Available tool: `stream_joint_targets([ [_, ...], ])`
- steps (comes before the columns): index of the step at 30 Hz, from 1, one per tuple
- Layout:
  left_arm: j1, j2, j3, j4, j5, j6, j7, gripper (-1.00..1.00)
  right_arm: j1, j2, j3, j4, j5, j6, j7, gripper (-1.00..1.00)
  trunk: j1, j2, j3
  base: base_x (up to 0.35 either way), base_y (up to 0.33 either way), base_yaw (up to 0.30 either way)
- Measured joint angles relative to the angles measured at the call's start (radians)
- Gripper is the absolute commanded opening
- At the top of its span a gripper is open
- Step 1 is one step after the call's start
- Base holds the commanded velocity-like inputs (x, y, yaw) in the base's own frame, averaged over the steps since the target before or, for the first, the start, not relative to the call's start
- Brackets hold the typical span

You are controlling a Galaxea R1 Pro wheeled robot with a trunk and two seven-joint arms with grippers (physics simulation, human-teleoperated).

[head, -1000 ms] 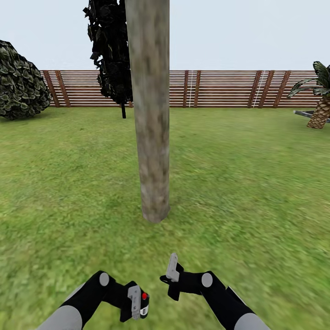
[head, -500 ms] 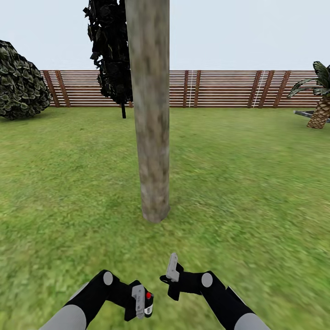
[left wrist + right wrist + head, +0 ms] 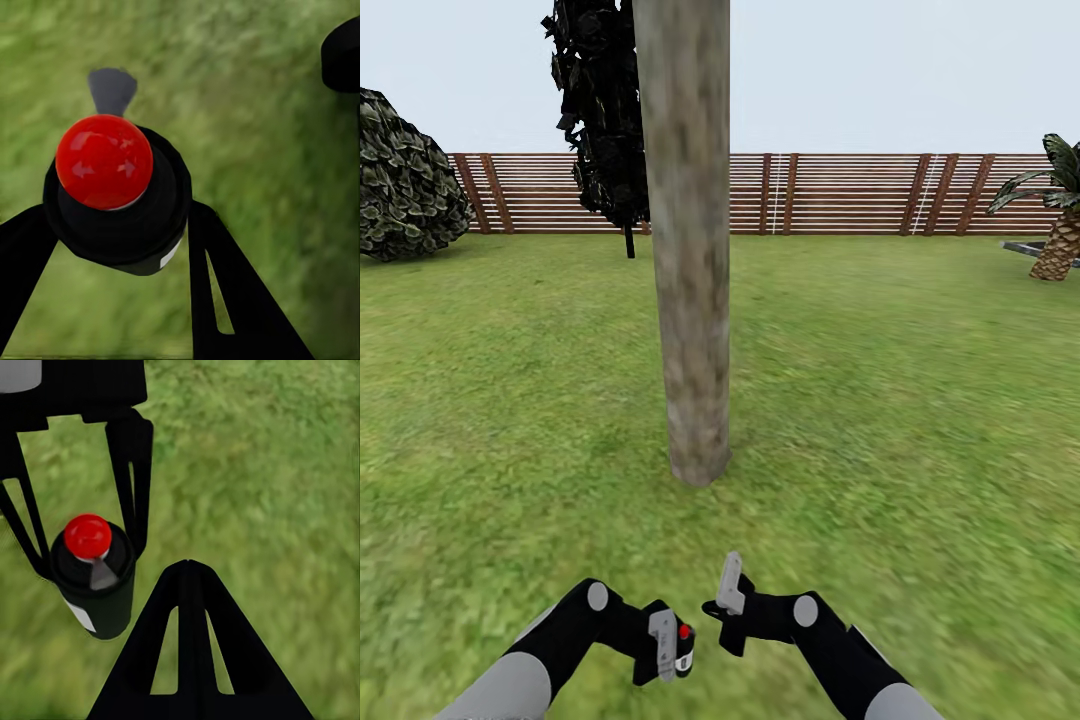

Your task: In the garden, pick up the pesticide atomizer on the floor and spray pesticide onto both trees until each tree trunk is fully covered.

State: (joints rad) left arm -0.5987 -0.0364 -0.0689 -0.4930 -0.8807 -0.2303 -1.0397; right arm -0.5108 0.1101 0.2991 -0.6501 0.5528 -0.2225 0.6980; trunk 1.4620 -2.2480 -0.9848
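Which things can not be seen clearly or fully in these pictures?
- Tree trunk: its top and foliage are cut off by the head view's upper edge.
- Pesticide: no white specks can be made out on the trunk's mottled bark.
- Atomizer: its lower body is hidden behind its own top in the left wrist view; the white label is too small to read.
- Right gripper: whether open or shut cannot be told.

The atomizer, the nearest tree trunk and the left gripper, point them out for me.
atomizer [image 3: 105, 161], left wrist view, on its red cap.
tree trunk [image 3: 690, 250], head view, mid-height on the bark.
left gripper [image 3: 665, 650], head view, between its fingertips, clamped on the atomizer.
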Motion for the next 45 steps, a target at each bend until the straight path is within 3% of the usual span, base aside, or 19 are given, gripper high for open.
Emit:
stream_joint_targets([
  [4, -0.001, 0.004, 0.001, 0.001, -0.039, 0.001, 0.002, -1.0, 0.0, 0.003, 0.0, 0.0, 0.001, -0.001, 0.0, -1.0, 0.0, 0.0, 0.0, 0.0, 0.0, 0.0],
  [8, -0.002, 0.007, 0.002, 0.001, -0.049, 0.003, 0.004, -1.0, 0.0, 0.003, 0.0, 0.0, 0.001, 0.0, 0.0, -1.0, 0.0, 0.0, 0.0, 0.0, 0.0, 0.0],
  [22, -0.004, -0.003, 0.009, 0.001, -0.04, 0.017, 0.065, -1.0, 0.0, 0.017, 0.0, 0.0, 0.001, -0.001, 0.001, -1.0, 0.0, 0.0, 0.0, 0.0, 0.0, 0.0],
  [45, -0.013, -0.005, 0.014, 0.0, -0.029, 0.017, 0.083, -1.0, 0.0, 0.017, 0.0, 0.0, 0.001, 0.0, 0.0, -1.0, 0.0, 0.0, 0.0, 0.0, 0.0, 0.0],
])
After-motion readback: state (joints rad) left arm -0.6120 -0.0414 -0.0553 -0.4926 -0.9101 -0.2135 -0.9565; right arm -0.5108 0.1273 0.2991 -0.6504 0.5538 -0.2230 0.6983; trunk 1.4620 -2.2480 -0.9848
